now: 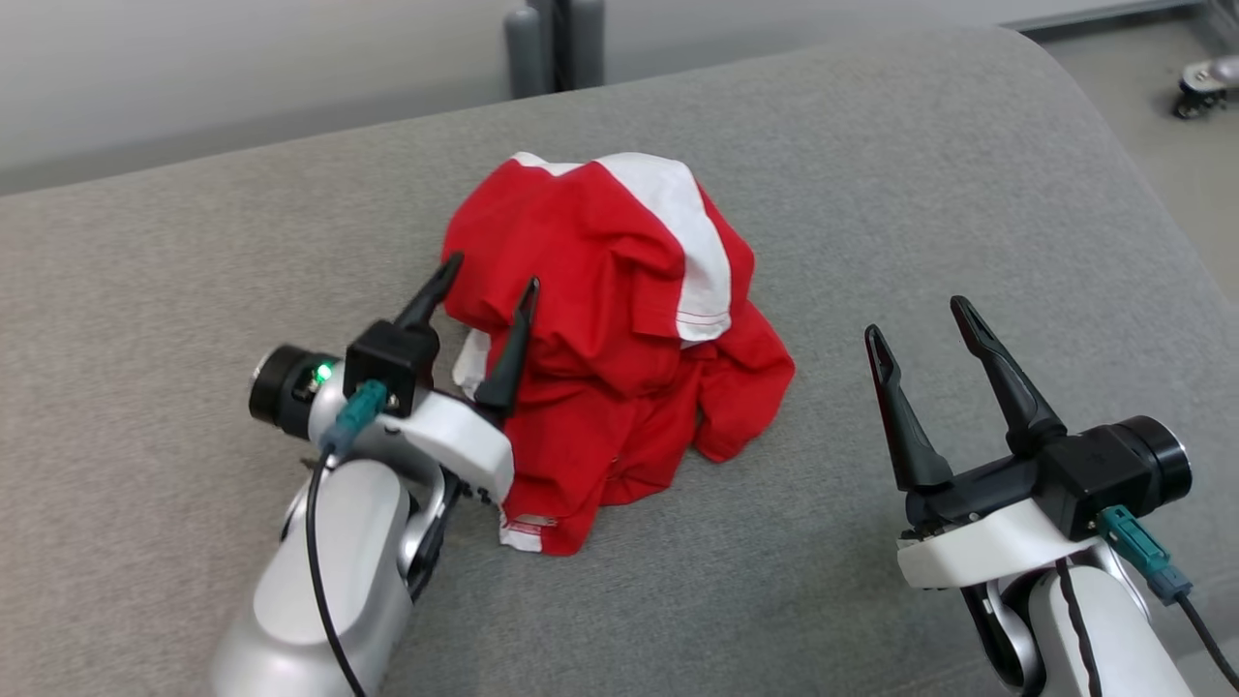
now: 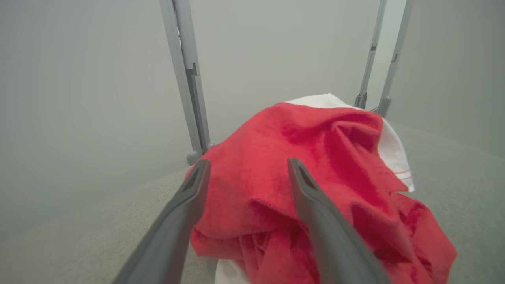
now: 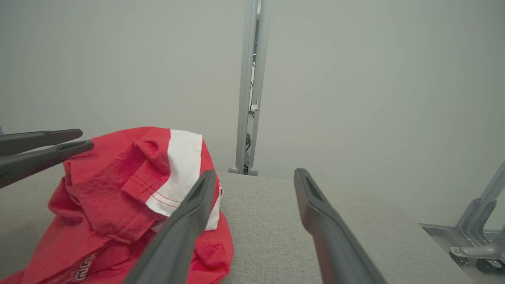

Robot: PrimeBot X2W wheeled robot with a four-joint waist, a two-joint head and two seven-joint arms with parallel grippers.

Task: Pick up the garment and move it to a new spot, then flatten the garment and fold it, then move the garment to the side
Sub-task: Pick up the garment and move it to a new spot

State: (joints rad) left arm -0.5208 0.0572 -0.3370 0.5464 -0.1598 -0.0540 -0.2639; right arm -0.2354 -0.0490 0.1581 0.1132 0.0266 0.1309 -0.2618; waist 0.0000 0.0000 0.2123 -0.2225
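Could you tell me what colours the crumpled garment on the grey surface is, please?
The garment is red with white panels, best seen in the head view.

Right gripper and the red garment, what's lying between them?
Nothing but bare grey cushion between the right gripper and the garment, as the head view shows.

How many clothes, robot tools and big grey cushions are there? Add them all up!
Crumpled red and white cloth garment: 1
Black two-fingered robot tools, both open (left tool, right tool): 2
Grey fabric cushion under it all: 1
Total: 4
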